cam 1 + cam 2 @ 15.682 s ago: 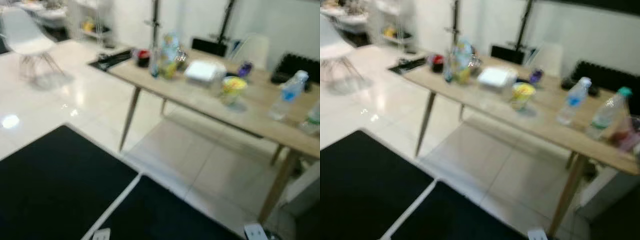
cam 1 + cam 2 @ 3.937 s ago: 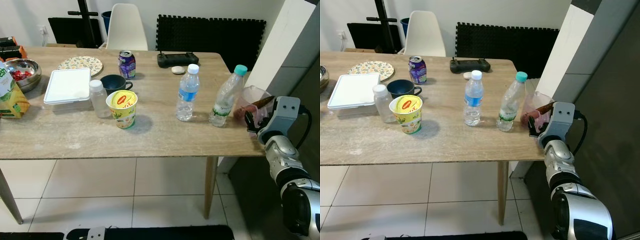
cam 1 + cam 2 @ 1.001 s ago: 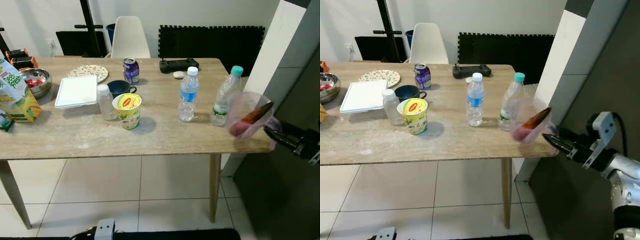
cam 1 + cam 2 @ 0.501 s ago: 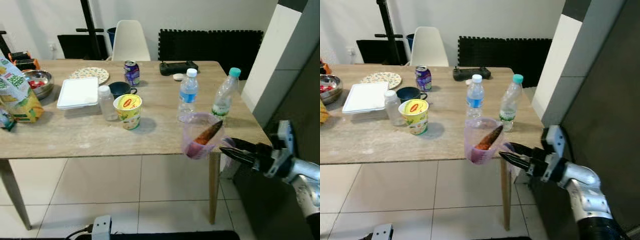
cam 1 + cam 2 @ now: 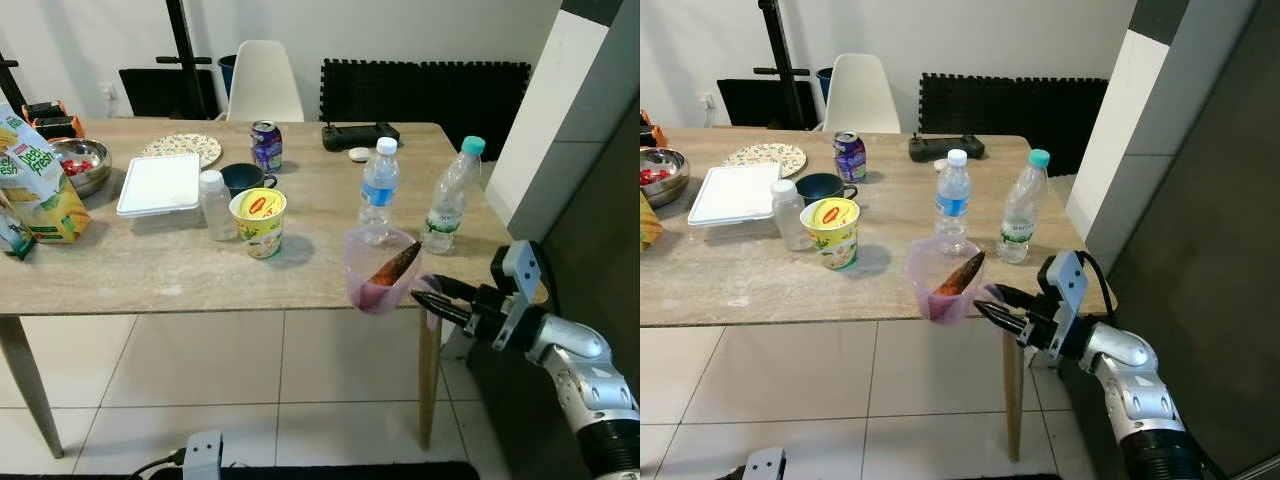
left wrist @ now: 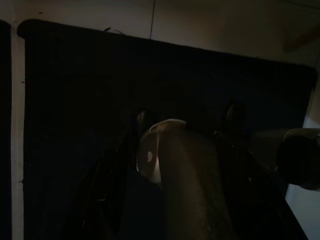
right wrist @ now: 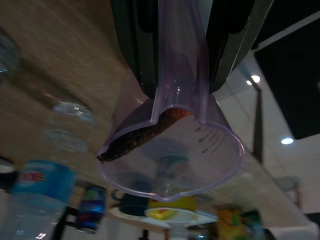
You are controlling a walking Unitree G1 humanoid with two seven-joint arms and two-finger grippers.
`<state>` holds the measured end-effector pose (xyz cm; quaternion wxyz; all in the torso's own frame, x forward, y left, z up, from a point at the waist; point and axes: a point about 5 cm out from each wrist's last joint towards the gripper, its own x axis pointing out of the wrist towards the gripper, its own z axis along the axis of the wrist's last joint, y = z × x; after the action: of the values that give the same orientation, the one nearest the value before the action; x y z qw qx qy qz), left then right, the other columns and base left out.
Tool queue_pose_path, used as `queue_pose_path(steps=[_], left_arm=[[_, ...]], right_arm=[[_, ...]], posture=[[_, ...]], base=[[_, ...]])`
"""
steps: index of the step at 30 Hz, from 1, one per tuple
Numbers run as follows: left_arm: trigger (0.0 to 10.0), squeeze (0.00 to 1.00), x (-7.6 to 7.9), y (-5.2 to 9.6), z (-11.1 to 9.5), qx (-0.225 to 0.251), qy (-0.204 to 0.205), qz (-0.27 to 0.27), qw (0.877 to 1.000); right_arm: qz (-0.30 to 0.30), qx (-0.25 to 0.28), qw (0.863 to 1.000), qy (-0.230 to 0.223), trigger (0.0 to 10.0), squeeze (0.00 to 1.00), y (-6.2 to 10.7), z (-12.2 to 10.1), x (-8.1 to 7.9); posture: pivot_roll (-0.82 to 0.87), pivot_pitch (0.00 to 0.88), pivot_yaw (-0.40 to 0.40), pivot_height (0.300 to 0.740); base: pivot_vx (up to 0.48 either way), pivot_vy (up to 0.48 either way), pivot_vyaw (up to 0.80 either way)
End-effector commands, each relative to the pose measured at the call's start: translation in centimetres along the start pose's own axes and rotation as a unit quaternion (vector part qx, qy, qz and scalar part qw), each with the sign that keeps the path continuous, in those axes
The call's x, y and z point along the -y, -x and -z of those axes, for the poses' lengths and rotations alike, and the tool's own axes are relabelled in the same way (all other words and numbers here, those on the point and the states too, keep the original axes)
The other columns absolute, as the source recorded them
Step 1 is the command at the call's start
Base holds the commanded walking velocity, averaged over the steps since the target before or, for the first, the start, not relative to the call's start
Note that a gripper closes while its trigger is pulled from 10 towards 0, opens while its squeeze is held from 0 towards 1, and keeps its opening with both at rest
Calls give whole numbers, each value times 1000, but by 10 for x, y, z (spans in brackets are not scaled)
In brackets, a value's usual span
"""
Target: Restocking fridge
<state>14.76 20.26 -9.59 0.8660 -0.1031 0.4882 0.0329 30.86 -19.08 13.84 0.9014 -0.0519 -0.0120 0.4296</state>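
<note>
A wooden table anchors the scene. At its left end stands a snack bag, with a metal bowl behind it. Toward the table's middle sit a white lidded box, a yellow noodle cup and a soda can; further right, two water bottles stand upright. Off the table's front edge near its right end, the right gripper is clamped on the handle of a clear purple jug — a reddish-brown piece of food lies inside it. The left gripper's wrist view is dark; I cannot tell its state.
</note>
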Motion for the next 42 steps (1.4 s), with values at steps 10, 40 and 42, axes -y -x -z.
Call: queue_pose_path(steps=[10, 40, 42], left_arm=[[10000, 0, 4, 1, 12, -22, -7, 1, 1000], [10000, 0, 4, 1, 15, -29, -16, 2, 999], [10000, 0, 4, 1, 15, -29, -16, 2, 999]], right_arm=[[49, -6, 999, 4, 10000, 0, -7, -1, 9], [3, -4, 1000, -13, 10000, 0, -6, -2, -1], [7, -4, 1000, -14, 10000, 0, -6, -2, 0]], posture=[[3, 0, -55, 740], [3, 0, -55, 740], [3, 0, -55, 740]], base=[[-186, 0, 0], [-326, 0, 0], [-330, 0, 0]])
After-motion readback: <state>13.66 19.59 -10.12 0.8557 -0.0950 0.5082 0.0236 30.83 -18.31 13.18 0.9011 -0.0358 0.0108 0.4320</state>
